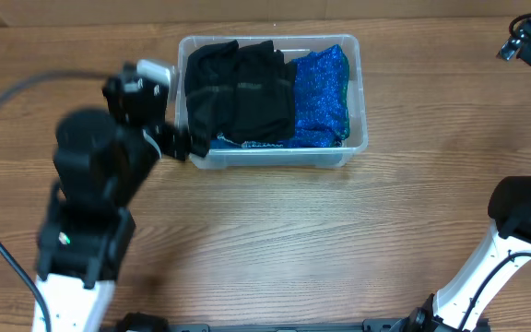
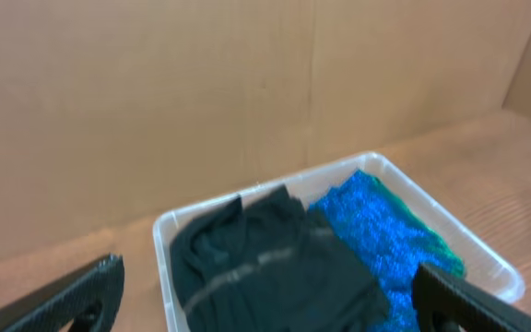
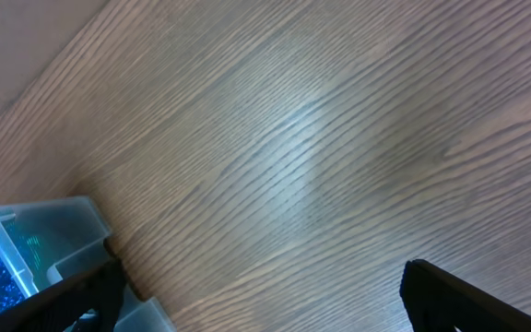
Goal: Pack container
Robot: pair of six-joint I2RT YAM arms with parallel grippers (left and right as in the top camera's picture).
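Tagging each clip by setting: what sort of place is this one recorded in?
Probably a robotics lab bench rather than a home: a wood-grain table, plain cardboard-looking panels behind it, and a robot's left arm and right arm by a clear container of clothes.

One clear container [image 1: 361, 101] stands on one wooden table [image 1: 293, 240]. It holds two pieces of fabric: one black garment [image 1: 238, 92] and one glittery blue cloth [image 1: 321, 88]. Two robot arms are in view, one left arm [image 1: 90, 184] and one right arm [image 1: 524, 212]

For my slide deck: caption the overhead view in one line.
Clear container holding a black garment and blue sparkly fabric, open left gripper at its left end.
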